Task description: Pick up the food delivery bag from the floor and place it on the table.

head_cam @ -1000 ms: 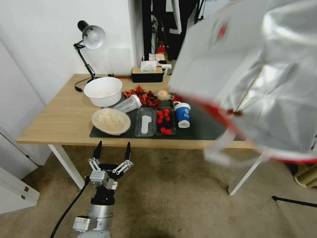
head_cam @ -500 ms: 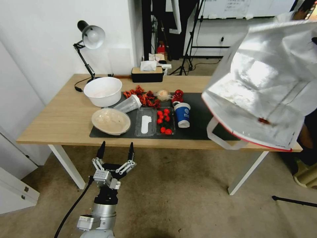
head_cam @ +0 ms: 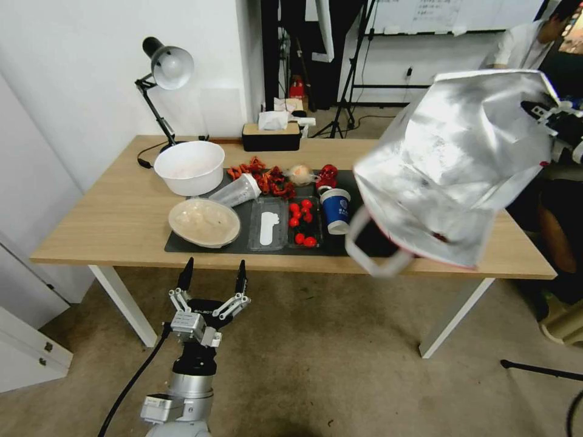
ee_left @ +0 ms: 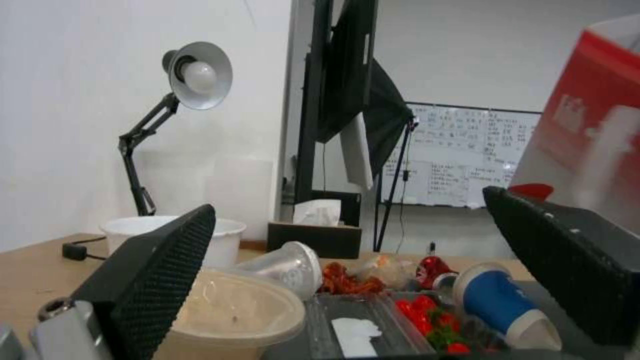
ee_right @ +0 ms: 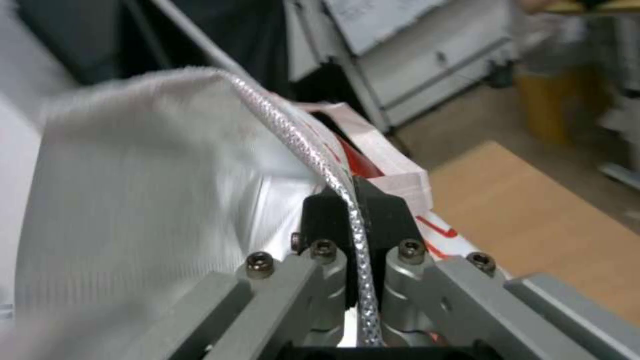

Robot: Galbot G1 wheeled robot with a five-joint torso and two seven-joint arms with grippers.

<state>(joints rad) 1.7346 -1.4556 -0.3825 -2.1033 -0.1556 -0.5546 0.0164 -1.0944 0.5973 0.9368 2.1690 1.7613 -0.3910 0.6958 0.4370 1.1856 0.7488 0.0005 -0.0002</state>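
My right claw (ee_right: 352,220) is clamped tight on the foil-lined rim of the bag (head_cam: 455,170), the two fingers pressed together with the edge pinched between them. I hold the one bag in the air over the right end of the table (head_cam: 115,224), tipped so its silver mouth faces my head camera, with one white strap (head_cam: 370,255) hanging in a loop off its low edge, out past the table's near edge. It is well clear of the floor (head_cam: 316,364).

My left claw (head_cam: 212,280) hangs low in front of the table, over the carpet, its two fingers spread wide and holding nothing.

On the table lies one dark mat (head_cam: 364,233). On or by it I count two bowls: one deep white bowl (head_cam: 189,167) and one shallow bowl (head_cam: 204,222) nearer me. There is one clear cup (head_cam: 237,192) lying on its side, one blue cup (head_cam: 336,210) lying on its side just beside the bag's low corner, two clear trays, one with a white scrap (head_cam: 267,230) and one with tomatoes (head_cam: 302,223), one heap of dried chillies (head_cam: 267,178), one tissue box (head_cam: 271,135) and one lamp (head_cam: 164,79) at the back.
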